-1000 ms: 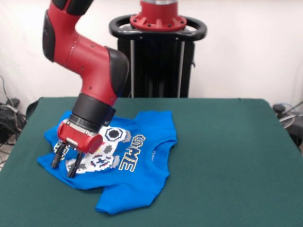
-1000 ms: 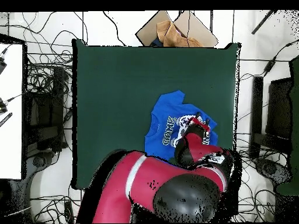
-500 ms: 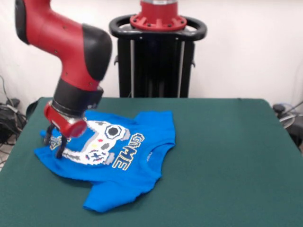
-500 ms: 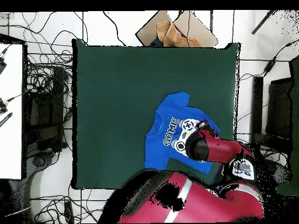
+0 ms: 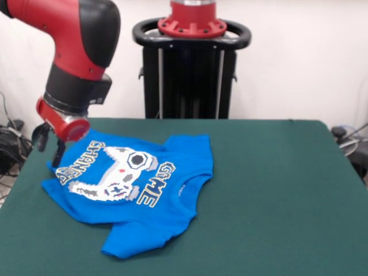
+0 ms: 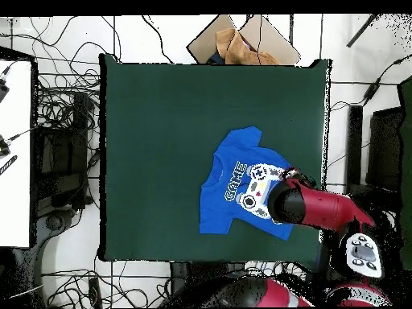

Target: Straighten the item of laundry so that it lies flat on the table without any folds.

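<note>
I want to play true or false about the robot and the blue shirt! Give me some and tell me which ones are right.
1. The shirt is blue with a game-controller picture. True.
2. The gripper is squeezing the middle of the shirt. False: it is at the shirt's edge, near the side of the table, and its fingers are open.
3. The shirt lies near one side of the table, not in the middle. True.
4. The table is covered in red cloth. False: the cloth is dark green.
5. The word GAME shows on the shirt. True.
6. Two shirts lie on the table. False: there is only one.
</note>
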Controlling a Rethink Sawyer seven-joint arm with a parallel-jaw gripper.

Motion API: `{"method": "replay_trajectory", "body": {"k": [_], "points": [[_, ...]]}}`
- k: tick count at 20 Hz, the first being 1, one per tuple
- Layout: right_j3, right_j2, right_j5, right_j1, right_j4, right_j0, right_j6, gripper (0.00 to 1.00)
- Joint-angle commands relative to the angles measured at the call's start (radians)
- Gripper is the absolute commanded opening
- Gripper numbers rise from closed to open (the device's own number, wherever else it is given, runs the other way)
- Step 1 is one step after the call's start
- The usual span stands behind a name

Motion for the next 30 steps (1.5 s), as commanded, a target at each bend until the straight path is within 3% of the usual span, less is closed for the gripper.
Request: {"method": "replay_trajectory", "body": {"k": [1,7,14,22,30], "points": [[0.097,0.148,0.076,-0.032,-0.038,-0.012,-0.061,1.0],[0.188,0.295,0.254,-0.049,0.075,-0.123,-0.074,1.0],[0.306,0.406,0.209,-0.058,0.118,-0.205,-0.023,1.0],[0.314,0.387,0.182,-0.041,0.104,-0.187,0.025,1.0],[0.277,0.246,-0.01,-0.052,0.115,0.012,0.195,1.0]]}}
